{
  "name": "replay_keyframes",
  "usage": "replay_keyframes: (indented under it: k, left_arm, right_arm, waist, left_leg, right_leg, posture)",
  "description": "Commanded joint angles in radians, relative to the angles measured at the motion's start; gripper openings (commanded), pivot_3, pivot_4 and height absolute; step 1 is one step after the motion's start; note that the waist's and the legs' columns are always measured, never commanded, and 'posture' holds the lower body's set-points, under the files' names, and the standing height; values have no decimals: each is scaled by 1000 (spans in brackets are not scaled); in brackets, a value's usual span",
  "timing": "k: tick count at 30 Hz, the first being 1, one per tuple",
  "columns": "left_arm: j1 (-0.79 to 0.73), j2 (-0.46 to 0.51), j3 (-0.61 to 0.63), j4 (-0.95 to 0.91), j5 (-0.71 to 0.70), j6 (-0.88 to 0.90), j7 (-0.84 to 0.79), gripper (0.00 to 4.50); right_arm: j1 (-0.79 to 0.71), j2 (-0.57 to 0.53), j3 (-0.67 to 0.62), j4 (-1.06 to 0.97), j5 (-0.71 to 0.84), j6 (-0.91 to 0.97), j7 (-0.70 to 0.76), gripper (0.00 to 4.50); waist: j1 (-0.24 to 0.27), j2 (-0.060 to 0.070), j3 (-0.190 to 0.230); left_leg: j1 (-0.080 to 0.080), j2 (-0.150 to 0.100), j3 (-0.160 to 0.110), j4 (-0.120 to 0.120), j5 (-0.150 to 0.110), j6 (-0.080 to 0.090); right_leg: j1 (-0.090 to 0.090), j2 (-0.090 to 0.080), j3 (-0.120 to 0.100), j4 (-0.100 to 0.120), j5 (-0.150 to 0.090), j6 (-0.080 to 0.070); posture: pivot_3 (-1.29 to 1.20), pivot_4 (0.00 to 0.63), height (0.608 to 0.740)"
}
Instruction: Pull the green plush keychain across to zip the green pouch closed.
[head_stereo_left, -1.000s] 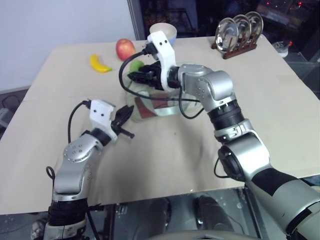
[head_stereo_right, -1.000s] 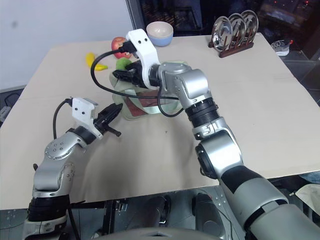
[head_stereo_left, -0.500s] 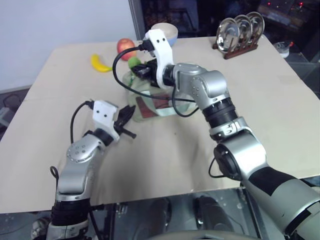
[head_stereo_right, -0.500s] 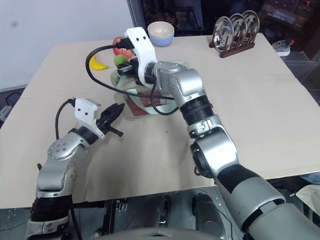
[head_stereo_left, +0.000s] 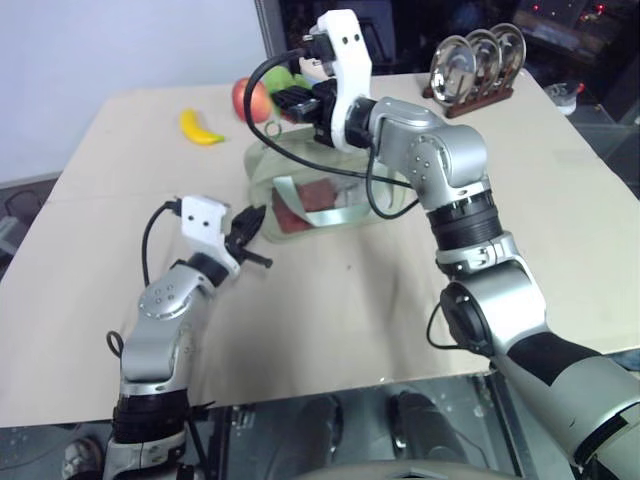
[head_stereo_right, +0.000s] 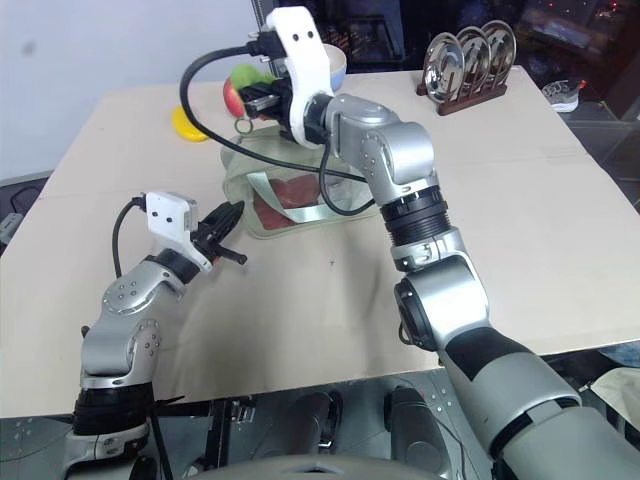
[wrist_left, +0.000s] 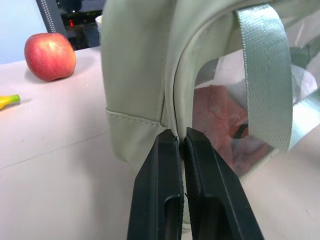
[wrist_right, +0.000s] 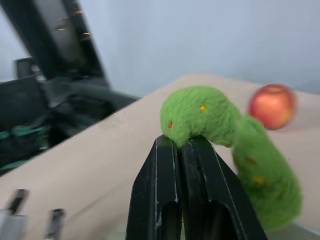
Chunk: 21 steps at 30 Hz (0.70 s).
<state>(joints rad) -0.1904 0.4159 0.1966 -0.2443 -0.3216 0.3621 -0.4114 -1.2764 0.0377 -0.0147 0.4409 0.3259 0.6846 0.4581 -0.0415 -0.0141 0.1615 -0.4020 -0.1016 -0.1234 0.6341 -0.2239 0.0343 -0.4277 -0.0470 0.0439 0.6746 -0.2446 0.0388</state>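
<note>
The green pouch (head_stereo_left: 268, 172) lies mid-table, its clear window showing red contents and a pale strap. My left gripper (head_stereo_left: 250, 224) is shut on the pouch's near left corner; the left wrist view shows its fingers (wrist_left: 167, 165) pinching the seam of the green pouch (wrist_left: 135, 75). Above the pouch's far left end, my right gripper (head_stereo_left: 284, 100) is raised and shut on the green plush keychain (head_stereo_left: 284, 77). In the right wrist view its fingertips (wrist_right: 167, 150) clamp the fuzzy green plush keychain (wrist_right: 200, 115). The pouch's top is drawn up toward the plush.
A red apple (head_stereo_left: 245, 98) and a yellow banana (head_stereo_left: 200, 128) lie at the back left. A rack of metal plates (head_stereo_left: 478, 62) stands at the back right, and a bowl (head_stereo_right: 337, 66) sits behind my right wrist. Bare tabletop lies to the right and front.
My right gripper has shut on the plush keychain and risen up and to the right, lifting the pouch's top with it. The left gripper kept its hold in place.
</note>
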Motion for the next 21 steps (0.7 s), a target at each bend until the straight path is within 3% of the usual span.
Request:
replay_keyframes:
  k: [1, 8, 14, 21]
  left_arm:
    - [25, -4, 45, 47, -10, 26, 29, 0]
    - [11, -20, 86, 64, -41, 38, 85, 0]
    - [7, -30, 104, 70, -53, 57, 123, 0]
    - [-12, -35, 110, 73, -67, 61, 140, 0]
  right_arm:
    - [-11, -68, -37, -8, -61, -173, -56, 53]
    - [25, -162, -23, 114, -159, -344, -116, 53]
    - [45, -214, -45, 133, -182, -381, -162, 53]
    - [176, -245, -27, 244, -239, -416, -219, 53]
  waist:
    - [0, 0, 0]
    - [0, 0, 0]
    - [-14, 0, 0]
    - [-10, -1, -1]
  left_leg:
    - [0, 0, 0, 0, 0, 0]
    - [0, 0, 1, 1, 0, 0]
    - [2, 2, 4, 0, 0, 0]
    - [3, 1, 5, 1, 1, -1]
  right_leg:
    - [0, 0, 0, 0, 0, 0]
    - [0, 0, 1, 1, 0, 0]
    - [-1, 2, 4, 3, 0, 0]
    - [0, 1, 5, 4, 0, 0]
  posture:
    - [0, 150, 740]
    - [0, 150, 740]
    - [0, 150, 740]
    - [0, 150, 740]
